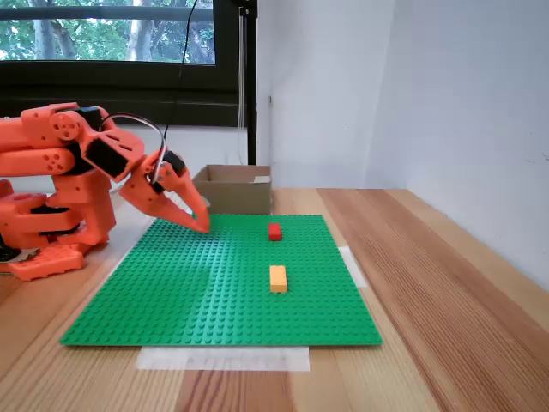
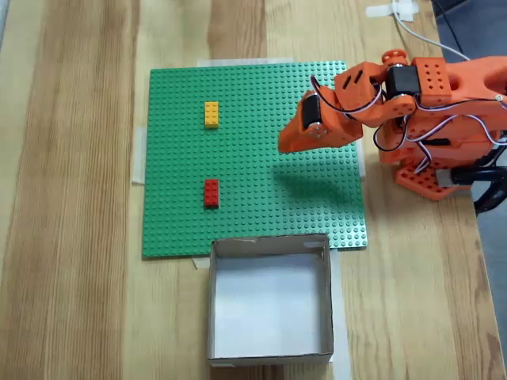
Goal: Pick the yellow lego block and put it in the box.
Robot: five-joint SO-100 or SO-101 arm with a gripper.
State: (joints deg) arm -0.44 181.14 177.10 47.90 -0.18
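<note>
Yellow lego block (image 2: 211,114) sits on my green baseplate (image 2: 174,229), well apart from the box (image 2: 270,350); my gripper (image 1: 202,225) hovers empty, jaws seemingly pressed together.

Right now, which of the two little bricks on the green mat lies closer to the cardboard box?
The red brick. In the top-down fixed view it sits nearer the box; the yellow brick lies farther up the mat.
</note>
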